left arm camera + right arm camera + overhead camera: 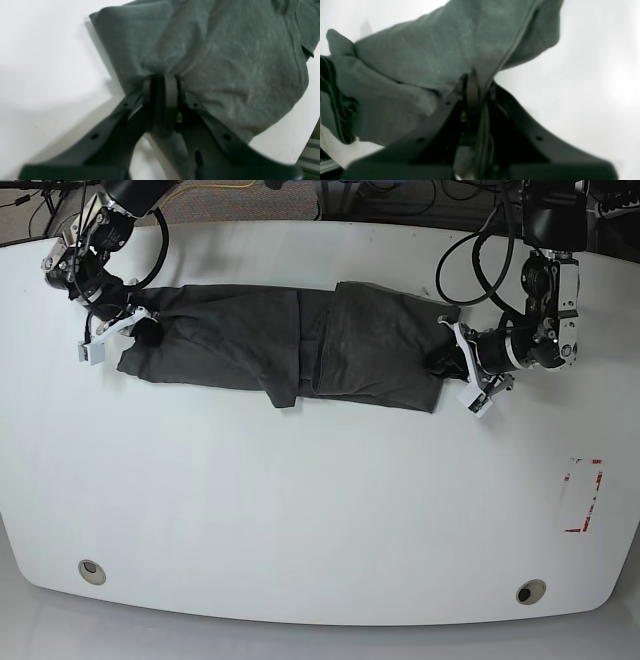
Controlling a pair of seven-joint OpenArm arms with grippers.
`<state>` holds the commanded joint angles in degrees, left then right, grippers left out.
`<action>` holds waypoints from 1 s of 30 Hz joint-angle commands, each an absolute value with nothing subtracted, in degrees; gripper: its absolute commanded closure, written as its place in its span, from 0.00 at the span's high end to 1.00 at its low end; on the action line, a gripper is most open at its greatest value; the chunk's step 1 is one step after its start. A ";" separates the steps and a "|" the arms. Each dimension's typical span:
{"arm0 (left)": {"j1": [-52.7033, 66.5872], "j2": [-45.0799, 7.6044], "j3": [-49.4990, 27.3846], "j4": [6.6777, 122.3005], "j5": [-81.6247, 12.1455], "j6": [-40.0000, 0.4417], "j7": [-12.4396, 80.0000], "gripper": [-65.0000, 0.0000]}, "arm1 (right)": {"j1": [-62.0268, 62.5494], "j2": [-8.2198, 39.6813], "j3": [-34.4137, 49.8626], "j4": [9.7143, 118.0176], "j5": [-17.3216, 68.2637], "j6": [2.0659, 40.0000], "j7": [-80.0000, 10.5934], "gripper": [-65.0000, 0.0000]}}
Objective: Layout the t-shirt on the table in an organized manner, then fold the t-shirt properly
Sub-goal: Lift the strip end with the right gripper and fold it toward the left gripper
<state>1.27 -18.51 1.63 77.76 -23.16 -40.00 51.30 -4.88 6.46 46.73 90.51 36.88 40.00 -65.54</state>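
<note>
Left claw (pixel 163 81): jaws closed tight on a bunched edge of the t-shirt (pixel 225 50), at the right of the base view. Right claw (pixel 473 80): jaws likewise pinched on a seamed fold of cloth, at the upper left of the base view. Between both claws the t-shirt lies stretched in a wrinkled band across the upper part of the white table (pixel 320 520).

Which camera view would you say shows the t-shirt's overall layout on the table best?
The base view: the whole t-shirt lies stretched between the left gripper and the right gripper. Both wrist views show only bunched cloth at the closed jaws.
</note>
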 joint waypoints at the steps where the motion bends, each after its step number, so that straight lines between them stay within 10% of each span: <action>1: 1.27 -18.51 1.89 77.76 -22.64 -40.00 51.30 0.09 | -4.97 6.20 46.37 91.21 36.79 40.00 -65.54 0.02; 14: 0.31 -15.25 2.86 77.67 -18.86 -37.93 51.30 0.09 | -10.86 1.80 33.54 113.71 37.32 40.00 -65.63 0.02; 30: -1.71 -8.13 2.86 77.67 -18.86 -28.18 51.38 0.09 | -7.87 -3.91 12.35 115.74 36.97 40.00 -65.27 0.02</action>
